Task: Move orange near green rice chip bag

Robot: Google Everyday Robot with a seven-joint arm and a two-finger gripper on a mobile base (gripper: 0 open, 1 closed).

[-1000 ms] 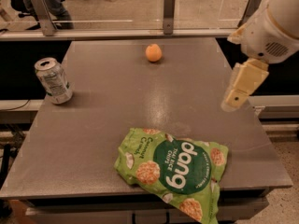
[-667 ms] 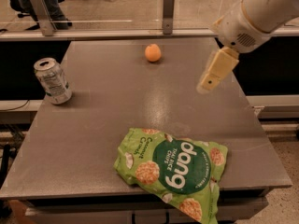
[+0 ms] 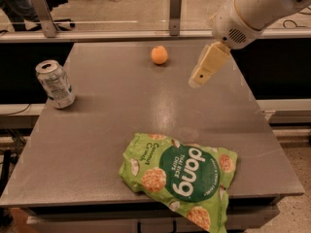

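Currently: no part of the task is done.

- The orange [image 3: 159, 55] sits at the far side of the counter [image 3: 121, 110], roughly mid-width, with nothing touching it.
- The green rice chip bag [image 3: 182, 176] lies flat at the near edge, right of centre. Its lower corner hangs over the front lip.
- Orange and bag are well apart, with most of the counter's depth between them.
- The gripper [image 3: 196, 81] hangs in the air to the right of the orange, near it but clear of it, angled down and to the left. It shows as one pale piece, but it is wide open. It carries nothing.
- A soda can [image 3: 55, 84] stands at the left edge, out of the way.

Judgement: this is the approach stage. Left to do: reach the orange, grasp it, carry it toward the near edge and set it beside the bag. A round fruit may roll on release.
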